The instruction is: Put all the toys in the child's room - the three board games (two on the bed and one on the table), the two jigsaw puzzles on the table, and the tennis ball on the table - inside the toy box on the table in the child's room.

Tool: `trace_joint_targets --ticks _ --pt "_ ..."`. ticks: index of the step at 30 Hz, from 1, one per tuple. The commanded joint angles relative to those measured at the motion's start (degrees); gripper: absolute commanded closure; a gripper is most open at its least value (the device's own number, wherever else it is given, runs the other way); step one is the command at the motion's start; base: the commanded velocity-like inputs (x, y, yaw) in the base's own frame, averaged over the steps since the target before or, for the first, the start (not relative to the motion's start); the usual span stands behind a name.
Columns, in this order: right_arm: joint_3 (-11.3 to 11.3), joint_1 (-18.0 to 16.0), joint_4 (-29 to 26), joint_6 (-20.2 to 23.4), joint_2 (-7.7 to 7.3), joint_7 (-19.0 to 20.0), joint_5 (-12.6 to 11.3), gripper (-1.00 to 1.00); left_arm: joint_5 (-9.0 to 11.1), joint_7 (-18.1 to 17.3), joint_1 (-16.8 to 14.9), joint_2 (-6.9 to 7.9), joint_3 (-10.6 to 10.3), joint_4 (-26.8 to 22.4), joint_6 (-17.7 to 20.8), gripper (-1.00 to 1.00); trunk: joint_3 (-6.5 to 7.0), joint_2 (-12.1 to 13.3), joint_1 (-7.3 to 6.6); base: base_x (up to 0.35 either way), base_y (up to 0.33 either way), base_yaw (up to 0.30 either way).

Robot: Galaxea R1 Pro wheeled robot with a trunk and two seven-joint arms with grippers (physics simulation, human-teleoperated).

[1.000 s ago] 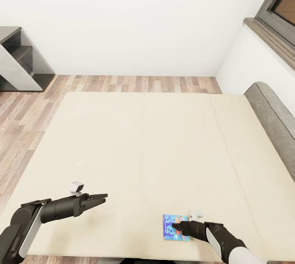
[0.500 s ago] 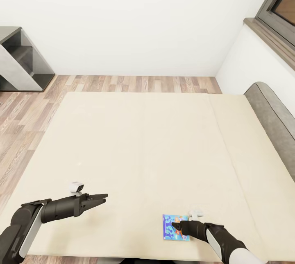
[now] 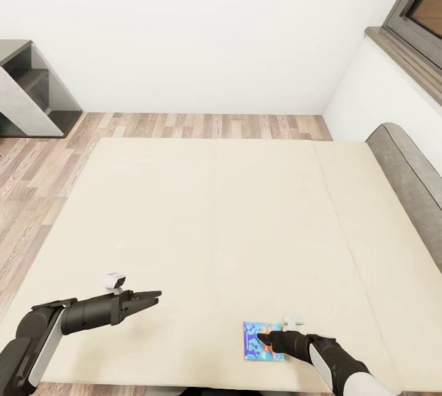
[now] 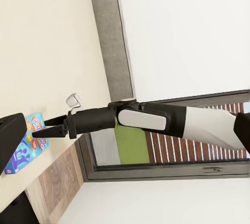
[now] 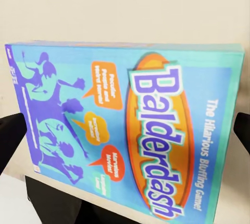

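Blue board game (image 3: 263,341) lies on the bed (image 3: 215,218); right end effector (image 3: 263,341) spread around it, left end effector (image 3: 150,295) open, holding nothing.

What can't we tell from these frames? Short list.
- Grip state of the right gripper: head view, too small; right wrist view, the blue board game hides all but dark finger edges at the frame sides.
- The game's near edge: right wrist view, cut off by the frame bottom.
- Bed near edge: head view, cut off by the frame.
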Motion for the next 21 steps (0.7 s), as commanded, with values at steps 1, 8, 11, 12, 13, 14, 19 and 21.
trace_joint_targets --ticks 1,8,11,12,13,14,19,21 --pt "-0.48 0.00 -0.11 0.44 0.03 0.35 0.28 -1.00 0.06 -0.15 -0.02 0.02 -0.01 -0.01 0.60 -1.00 -0.04 -0.05 0.01 0.000 0.000 0.000" --pt "-0.49 0.00 -0.11 0.44 0.03 0.35 0.28 -1.00 0.04 -0.12 -0.02 0.02 -0.01 -0.01 0.64 -1.00 -0.04 -0.05 0.01 0.000 0.003 0.000" --pt "-0.49 0.00 -0.11 0.44 0.03 0.35 0.28 -1.00 0.04 -0.09 -0.02 0.02 -0.01 -0.01 0.68 -1.00 -0.04 -0.05 0.01 0.000 0.071 0.000" --pt "-0.49 0.00 -0.11 0.44 0.03 0.35 0.28 -1.00 0.04 -0.08 -0.02 0.02 -0.01 -0.01 0.68 -1.00 -0.04 -0.05 0.01 0.000 0.082 0.000" --pt "-0.49 0.00 -0.11 0.44 0.03 0.35 0.28 -1.00 0.04 -0.09 -0.02 0.02 -0.01 -0.01 0.68 -1.00 -0.04 -0.05 0.01 0.000 0.052 0.000" --pt "-0.49 0.00 -0.11 0.44 0.03 0.35 0.28 -1.00 0.04 -0.09 -0.02 0.02 -0.01 -0.01 0.69 -1.00 -0.04 -0.05 0.01 0.000 0.034 0.000" --pt "-0.49 0.00 -0.11 0.44 0.03 0.35 0.28 -1.00 0.04 -0.07 -0.02 0.02 -0.01 -0.01 0.68 -1.00 -0.04 -0.05 0.01 0.000 0.013 0.000" --pt "-0.49 0.00 -0.11 0.44 0.03 0.35 0.28 -1.00 0.04 -0.07 -0.02 0.02 -0.01 -0.01 0.69 -1.00 -0.04 -0.05 0.01 0.000 0.005 0.000"
